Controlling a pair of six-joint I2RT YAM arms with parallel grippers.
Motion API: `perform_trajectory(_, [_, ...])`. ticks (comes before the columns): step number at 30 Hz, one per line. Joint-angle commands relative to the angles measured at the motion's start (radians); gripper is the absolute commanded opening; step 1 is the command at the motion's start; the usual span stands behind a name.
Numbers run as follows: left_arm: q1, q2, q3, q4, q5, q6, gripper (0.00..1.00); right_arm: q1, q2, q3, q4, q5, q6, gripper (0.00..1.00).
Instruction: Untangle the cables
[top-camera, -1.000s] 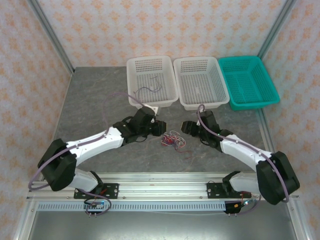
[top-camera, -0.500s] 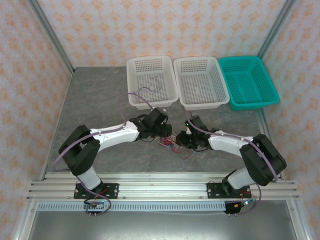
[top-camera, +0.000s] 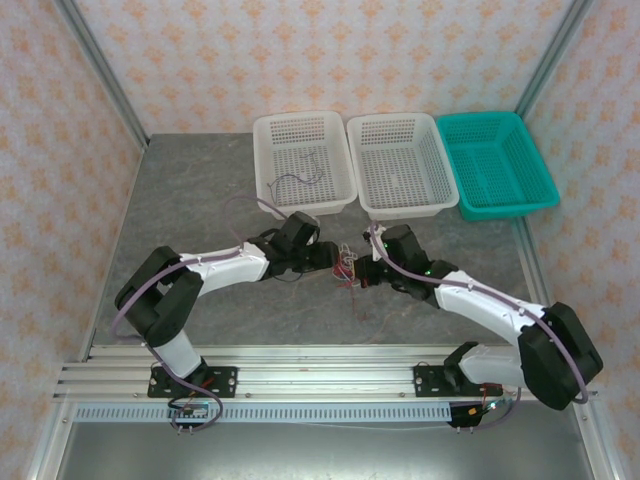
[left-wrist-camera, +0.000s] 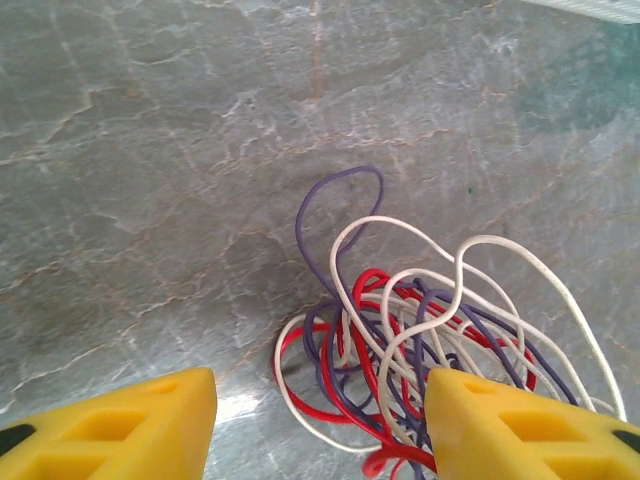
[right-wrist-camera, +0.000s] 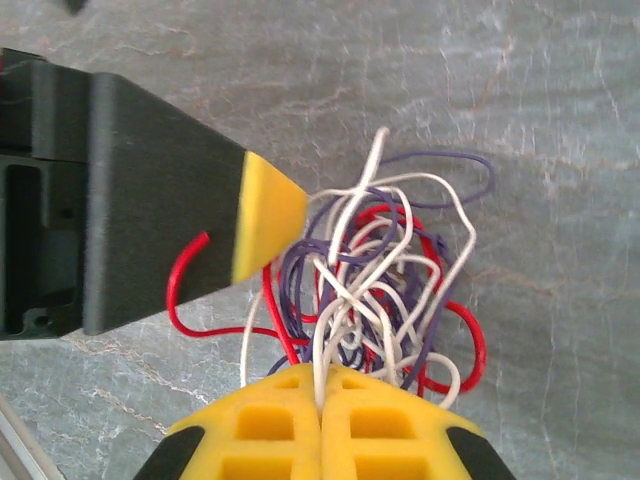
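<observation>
My right pincer (right-wrist-camera: 320, 400) is pressed together on a pale strand of the cables (right-wrist-camera: 380, 270). They are a knot of red, purple and white wires at the middle of the grey table (top-camera: 200, 200), between my two arms. My left pincer (left-wrist-camera: 320, 440) stands wide apart, its yellow fingers (left-wrist-camera: 150, 425) straddling the near edge of the same knot.

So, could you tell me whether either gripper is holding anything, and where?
The right gripper is shut on the cables, pinching white strands at the tangle's edge; the left gripper is open.
</observation>
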Motion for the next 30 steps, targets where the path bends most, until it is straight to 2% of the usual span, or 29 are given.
perform_trajectory(1, [0.008,0.015,-0.001,0.016,0.002,-0.034,0.55,0.005,-0.046,-0.056,0.149,-0.06,-0.051,0.0])
perform_trajectory(4, [0.022,0.034,-0.051,0.121,0.038,-0.094,0.43,0.004,-0.052,-0.09,0.233,-0.069,0.002,0.0])
perform_trajectory(6, [0.028,0.036,-0.071,0.168,0.055,-0.115,0.34,0.004,-0.059,-0.083,0.204,0.01,0.035,0.0])
perform_trajectory(8, [0.031,0.028,-0.074,0.145,0.042,-0.103,0.3,0.001,-0.081,-0.082,0.187,0.058,0.054,0.0])
perform_trajectory(11, [0.049,-0.005,-0.097,0.132,0.017,-0.076,0.29,-0.028,-0.133,-0.112,0.251,0.062,0.153,0.0])
perform_trajectory(14, [0.068,-0.066,-0.145,0.208,0.029,-0.044,0.3,-0.092,-0.132,-0.129,0.305,-0.013,0.249,0.0])
perform_trajectory(19, [0.063,-0.237,-0.162,0.229,0.033,0.111,0.39,-0.113,-0.067,-0.095,0.253,-0.045,0.287,0.0])
perform_trajectory(22, [0.047,-0.311,-0.138,0.213,0.044,0.171,0.42,-0.113,-0.029,-0.073,0.23,-0.024,0.334,0.0])
perform_trajectory(25, [0.015,-0.299,-0.078,0.15,0.059,0.173,0.43,-0.113,0.044,-0.038,0.207,-0.026,0.354,0.0])
perform_trajectory(27, [-0.016,-0.259,-0.037,0.077,-0.002,0.149,0.43,-0.112,0.07,-0.026,0.229,-0.053,0.373,0.0])
perform_trajectory(30, [-0.028,-0.196,-0.069,0.132,-0.043,0.065,0.41,-0.113,0.09,-0.014,0.245,-0.073,0.403,0.0])
